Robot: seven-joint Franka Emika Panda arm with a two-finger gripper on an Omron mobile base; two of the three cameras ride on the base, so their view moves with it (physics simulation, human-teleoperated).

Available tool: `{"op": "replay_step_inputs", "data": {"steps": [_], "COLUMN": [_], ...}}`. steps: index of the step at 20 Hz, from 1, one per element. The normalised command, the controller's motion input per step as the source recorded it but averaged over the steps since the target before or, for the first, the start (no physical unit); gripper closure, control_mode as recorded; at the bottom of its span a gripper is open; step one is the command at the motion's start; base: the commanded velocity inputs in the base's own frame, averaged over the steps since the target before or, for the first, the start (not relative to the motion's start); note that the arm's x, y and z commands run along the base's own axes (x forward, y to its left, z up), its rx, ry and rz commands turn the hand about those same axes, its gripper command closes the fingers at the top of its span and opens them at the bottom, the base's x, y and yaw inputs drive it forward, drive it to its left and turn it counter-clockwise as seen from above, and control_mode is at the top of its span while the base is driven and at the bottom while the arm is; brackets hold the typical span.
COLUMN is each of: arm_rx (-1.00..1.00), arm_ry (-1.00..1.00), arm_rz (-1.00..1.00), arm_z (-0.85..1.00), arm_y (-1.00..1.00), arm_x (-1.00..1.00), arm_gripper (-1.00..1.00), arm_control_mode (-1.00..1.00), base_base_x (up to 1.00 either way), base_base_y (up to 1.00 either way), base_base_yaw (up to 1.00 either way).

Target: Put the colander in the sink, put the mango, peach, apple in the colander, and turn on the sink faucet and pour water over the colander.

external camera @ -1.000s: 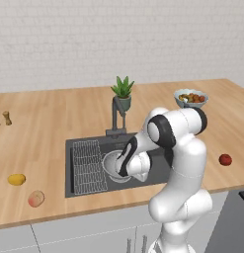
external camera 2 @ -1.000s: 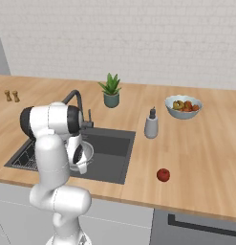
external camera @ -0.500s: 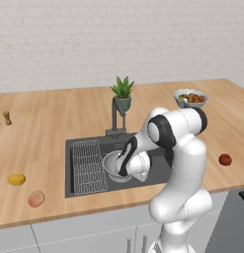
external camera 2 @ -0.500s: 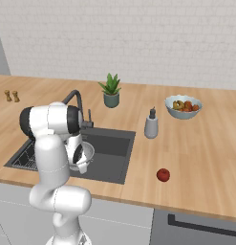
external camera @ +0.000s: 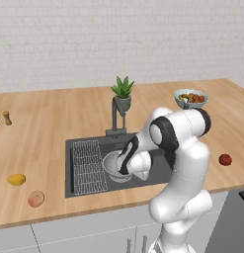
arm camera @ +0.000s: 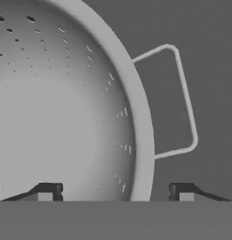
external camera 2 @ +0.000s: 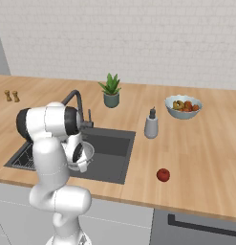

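The silvery perforated colander sits in the dark sink, one wire handle sticking out to the side. My gripper hangs low over its rim, open, with one fingertip on each side of the rim and clear of it. From the left base view the colander lies beneath the hand. The mango and peach lie on the counter left of the sink. On the right counter rests the apple. The faucet stands behind the basin with no water running.
A wire rack covers the sink's left part. A pale fruit-filled bowl, a grey soap dispenser and a potted plant stand on the counter behind. Two small shakers are at far left.
The jaws have spread apart and let go of the colander's rim. The colander stays in the sink, and the arm has hardly moved.
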Motion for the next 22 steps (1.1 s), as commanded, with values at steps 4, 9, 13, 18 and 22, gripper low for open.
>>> {"op": "replay_step_inputs", "data": {"steps": [4,9,13,18,22], "arm_rx": [-0.01,-0.03,-0.03,-0.02,-0.07], "arm_ry": [0.0,0.0,0.01,0.0,0.0], "arm_rz": [0.0,0.0,0.0,0.0,0.0], "arm_z": [0.57,0.62,0.61,0.39,0.42], "arm_y": [-0.19,-0.38,-0.56,-0.62,-0.41], "arm_x": [-0.25,-0.46,-0.46,-0.27,-0.29], "arm_gripper": [-1.0,-1.0,-1.0,-1.0,-1.0], "arm_control_mode": [-1.0,-1.0,-1.0,-1.0,-1.0], "base_base_x": [0.0,0.0,0.0,0.0,0.0], "base_base_y": [0.0,0.0,0.0,0.0,0.0], "base_base_yaw": [0.0,0.0,0.0,0.0,0.0]}}
